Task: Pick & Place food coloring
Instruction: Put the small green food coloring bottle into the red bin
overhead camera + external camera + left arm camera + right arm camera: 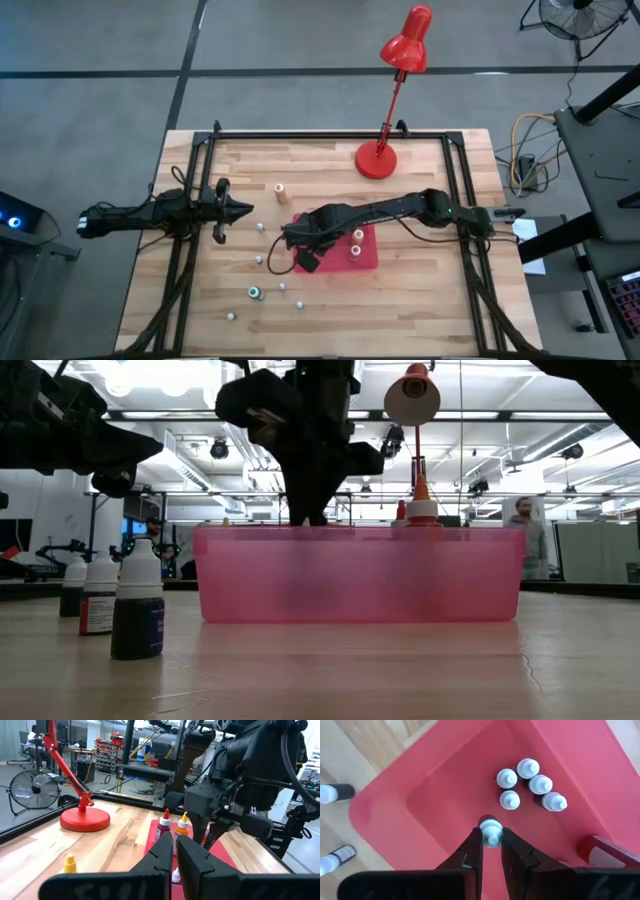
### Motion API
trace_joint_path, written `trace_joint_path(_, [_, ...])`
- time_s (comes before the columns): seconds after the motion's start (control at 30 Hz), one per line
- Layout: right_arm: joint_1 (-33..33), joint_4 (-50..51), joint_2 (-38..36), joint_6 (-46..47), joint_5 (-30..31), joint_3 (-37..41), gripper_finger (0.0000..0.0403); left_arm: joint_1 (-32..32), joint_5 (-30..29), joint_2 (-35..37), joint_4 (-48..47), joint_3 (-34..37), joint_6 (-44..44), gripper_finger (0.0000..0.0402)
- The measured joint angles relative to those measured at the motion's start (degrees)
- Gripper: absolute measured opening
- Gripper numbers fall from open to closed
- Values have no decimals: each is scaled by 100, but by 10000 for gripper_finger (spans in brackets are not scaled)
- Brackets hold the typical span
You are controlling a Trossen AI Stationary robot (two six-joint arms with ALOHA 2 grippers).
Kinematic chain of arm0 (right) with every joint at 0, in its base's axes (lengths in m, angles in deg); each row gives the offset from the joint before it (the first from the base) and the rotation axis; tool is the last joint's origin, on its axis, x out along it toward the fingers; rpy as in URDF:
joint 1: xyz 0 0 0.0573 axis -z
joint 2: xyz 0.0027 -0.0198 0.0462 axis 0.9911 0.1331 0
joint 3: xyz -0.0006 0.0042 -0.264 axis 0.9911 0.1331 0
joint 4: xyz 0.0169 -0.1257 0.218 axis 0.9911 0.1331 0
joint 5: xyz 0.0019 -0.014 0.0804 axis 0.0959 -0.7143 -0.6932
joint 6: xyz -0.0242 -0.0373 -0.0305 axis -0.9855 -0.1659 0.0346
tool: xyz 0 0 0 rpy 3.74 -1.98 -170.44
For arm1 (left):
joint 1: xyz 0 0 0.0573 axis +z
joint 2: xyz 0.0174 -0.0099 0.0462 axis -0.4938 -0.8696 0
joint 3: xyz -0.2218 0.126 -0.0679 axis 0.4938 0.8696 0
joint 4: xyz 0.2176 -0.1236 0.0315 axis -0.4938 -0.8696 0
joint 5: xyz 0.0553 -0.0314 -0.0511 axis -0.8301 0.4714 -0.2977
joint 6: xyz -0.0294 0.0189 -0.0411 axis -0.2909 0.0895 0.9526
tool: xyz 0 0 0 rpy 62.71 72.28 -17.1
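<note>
Probably a robotics lab: open hall, strip lights [560, 435], floor fan [34, 790].

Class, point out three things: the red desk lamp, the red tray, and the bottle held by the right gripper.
red desk lamp [376, 159], high view, on its round base.
red tray [440, 795], right wrist view, on its bare floor.
bottle in the right gripper [490, 829], right wrist view, on its white cap.

No lettering can be read anywhere. The dark bottles [137, 605] standing on the table [400, 670] carry labels, perhaps printed, but too blurred to make out. The red tray [372, 255] shows no markings.
</note>
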Motion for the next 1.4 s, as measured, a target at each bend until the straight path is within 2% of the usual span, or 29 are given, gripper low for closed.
trace_joint_path(0.47, [12, -293, -2, 127, -184, 565, 38, 2, 0, 1, -2, 0, 0, 0])
trace_joint_path(0.8, [14, -488, -237, 41, 297, 1034, 38, 0, 0, 0, -2, 0, 0, 0])
trace_joint_path(1.2, [61, -1082, -448, -71, 322, 1559, 38, 2, 2, 2, -2, 0, 0, 0])
trace_joint_path(1.4, [94, -1069, -450, -94, 461, 1721, 38, 0, 0, 2, -2, 0, 0, 0])
